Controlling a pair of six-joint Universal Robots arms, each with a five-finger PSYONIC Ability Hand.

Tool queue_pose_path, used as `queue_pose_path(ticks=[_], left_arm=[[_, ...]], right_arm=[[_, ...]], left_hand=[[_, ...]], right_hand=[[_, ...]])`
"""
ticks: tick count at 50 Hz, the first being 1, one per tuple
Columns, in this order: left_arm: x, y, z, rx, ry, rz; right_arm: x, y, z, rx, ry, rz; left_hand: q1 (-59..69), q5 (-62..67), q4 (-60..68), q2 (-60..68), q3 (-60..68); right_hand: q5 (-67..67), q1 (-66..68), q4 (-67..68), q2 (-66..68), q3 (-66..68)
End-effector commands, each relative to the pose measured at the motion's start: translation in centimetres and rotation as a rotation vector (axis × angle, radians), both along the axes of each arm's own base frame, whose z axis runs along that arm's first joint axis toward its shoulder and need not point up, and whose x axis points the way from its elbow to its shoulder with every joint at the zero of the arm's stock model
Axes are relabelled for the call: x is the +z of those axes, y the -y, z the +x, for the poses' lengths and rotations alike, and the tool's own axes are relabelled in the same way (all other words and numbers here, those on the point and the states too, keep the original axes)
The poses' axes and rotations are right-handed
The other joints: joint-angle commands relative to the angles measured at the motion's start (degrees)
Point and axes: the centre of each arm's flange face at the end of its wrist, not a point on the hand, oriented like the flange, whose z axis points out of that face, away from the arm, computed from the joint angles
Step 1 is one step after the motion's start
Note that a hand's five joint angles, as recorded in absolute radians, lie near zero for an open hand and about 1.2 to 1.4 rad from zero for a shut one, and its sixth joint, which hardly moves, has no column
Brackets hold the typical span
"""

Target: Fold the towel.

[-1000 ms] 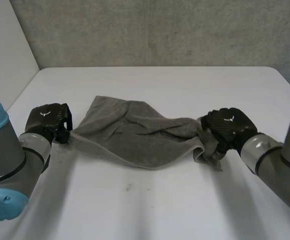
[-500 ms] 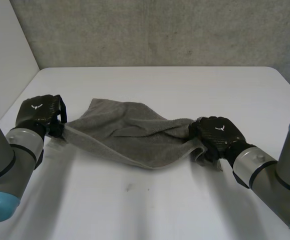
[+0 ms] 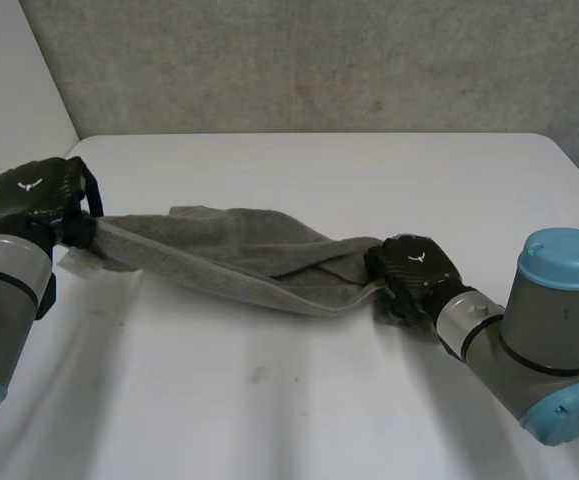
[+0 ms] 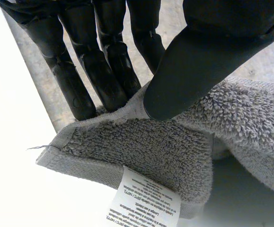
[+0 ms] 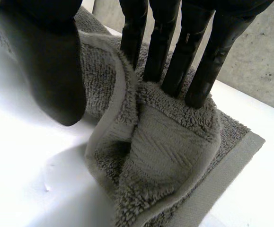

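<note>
Table (image 3: 319, 160): white, with the towel lying across its middle.
Towel (image 3: 229, 255): grey, stretched between both hands — from near the table's left edge to right of its middle.
Left hand (image 3: 39, 195): thumb and fingers pinch a towel corner.
Right hand (image 3: 414, 270): fingers and thumb clamp the bunched end.
Care label (image 4: 144, 201): white — sewn beside the left-hand corner.

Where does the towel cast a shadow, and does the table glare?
Head view: the towel casts a faint, soft shadow on the table along its near edge; no glare. Left wrist view: grey shade lies under the lifted towel, past the label. Right wrist view: the table is bright; the towel's folds are dark inside.
</note>
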Motion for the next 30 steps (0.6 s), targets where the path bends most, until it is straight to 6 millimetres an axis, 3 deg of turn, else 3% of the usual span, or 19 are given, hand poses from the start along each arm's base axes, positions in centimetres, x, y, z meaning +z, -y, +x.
queue_pose_path(ticks=[1, 3, 4, 8, 10, 11, 12, 13, 15, 16, 18, 19, 20, 21, 22, 24, 27, 30], left_arm=[[0.1, 0.3, 0.2, -0.005, -0.054, 0.006], [0.1, 0.3, 0.2, -0.011, -0.054, 0.006], [0.0, 0.3, 0.3, -0.011, -0.055, 0.008], [0.1, 0.4, 0.3, -0.012, -0.055, 0.005], [0.3, 0.4, 0.3, -0.011, -0.057, 0.002], [0.3, 0.4, 0.3, -0.011, -0.057, 0.002], [0.6, 0.3, 0.3, -0.011, -0.059, -0.010], [1.1, 0.2, 0.4, -0.012, -0.063, -0.025], [1.6, 0.1, 0.5, -0.009, -0.066, -0.042], [2.3, 0.1, 0.7, -0.003, -0.070, -0.061], [3.1, 0.0, 1.0, 0.005, -0.073, -0.086], [4.2, -0.3, 1.2, 0.009, -0.080, -0.121], [4.2, -0.3, 1.2, 0.009, -0.080, -0.121], [5.6, -0.5, 1.4, 0.014, -0.089, -0.163], [6.7, -1.0, 1.5, 0.014, -0.096, -0.197], [7.9, -1.5, 1.7, 0.013, -0.102, -0.228], [10.1, -2.7, 1.8, 0.010, -0.110, -0.278], [11.3, -3.4, 1.8, -0.001, -0.105, -0.284]], right_arm=[[-0.1, 0.7, 0.3, -0.004, 0.006, -0.012], [0.2, 0.8, 0.4, -0.004, 0.010, -0.020], [0.6, 1.0, 0.4, -0.008, 0.014, -0.033], [2.4, 1.4, 0.5, -0.011, 0.033, -0.063], [6.1, 1.2, 0.0, -0.021, 0.056, -0.126], [6.1, 1.2, 0.0, -0.021, 0.056, -0.126], [8.3, 0.7, -0.2, -0.018, 0.065, -0.162], [8.3, 0.7, -0.2, -0.018, 0.065, -0.162], [12.7, -0.3, -0.6, -0.012, 0.086, -0.234], [12.8, -0.3, -0.6, -0.012, 0.086, -0.234], [17.8, -1.7, -1.3, -0.007, 0.077, -0.307], [17.8, -1.7, -1.3, -0.007, 0.077, -0.308], [20.3, -2.4, -2.0, -0.013, 0.056, -0.341], [22.5, -2.8, -2.9, -0.029, 0.024, -0.373], [22.5, -2.9, -2.9, -0.029, 0.024, -0.373], [25.5, -3.4, -4.6, -0.060, -0.071, -0.411], [27.3, -4.4, -5.5, -0.052, -0.188, -0.419], [27.2, -4.9, -5.7, -0.025, -0.289, -0.375]], left_hand=[[11.8, 11.3, 10.2, 10.2, 10.2], [11.8, 11.3, 10.2, 10.2, 10.2], [11.8, 11.3, 10.2, 10.2, 10.2], [11.8, 11.3, 10.2, 10.2, 10.2], [11.8, 11.3, 10.2, 10.2, 10.2], [11.8, 11.3, 10.2, 10.2, 10.2], [11.8, 11.3, 10.2, 10.2, 10.2], [11.8, 11.3, 10.2, 10.2, 10.2], [11.8, 11.3, 10.2, 10.2, 10.2], [11.8, 11.3, 10.2, 10.2, 10.2], [11.8, 11.3, 10.2, 10.2, 10.2], [11.8, 11.3, 10.2, 10.2, 10.2], [11.8, 11.3, 10.2, 10.2, 10.2], [11.8, 11.3, 10.2, 10.2, 10.2], [11.8, 11.3, 10.2, 10.2, 10.2], [11.8, 11.3, 10.2, 10.2, 10.2], [11.8, 11.3, 10.2, 10.2, 10.2], [11.8, 11.3, 10.2, 10.2, 10.2]], right_hand=[[15.7, 15.8, 15.6, 15.7, 15.5], [22.6, 22.7, 22.5, 22.6, 22.4], [36.5, 36.5, 36.3, 36.4, 36.2], [36.7, 36.8, 36.6, 36.7, 36.5], [36.7, 36.8, 36.6, 36.7, 36.5], [36.7, 36.8, 36.6, 36.7, 36.5], [36.7, 36.8, 36.6, 36.7, 36.5], [36.7, 36.8, 36.6, 36.7, 36.5], [36.7, 36.8, 36.6, 36.7, 36.5], [36.7, 36.8, 36.6, 36.7, 36.5], [36.7, 36.8, 36.6, 36.7, 36.5], [36.7, 36.8, 36.6, 36.7, 36.5], [36.7, 36.8, 36.6, 36.7, 36.5], [36.7, 36.8, 36.6, 36.7, 36.5], [36.7, 36.8, 36.6, 36.7, 36.5], [36.7, 36.8, 36.6, 36.7, 36.5], [36.7, 36.8, 36.6, 36.7, 36.5], [36.7, 36.8, 36.6, 36.7, 36.5]])
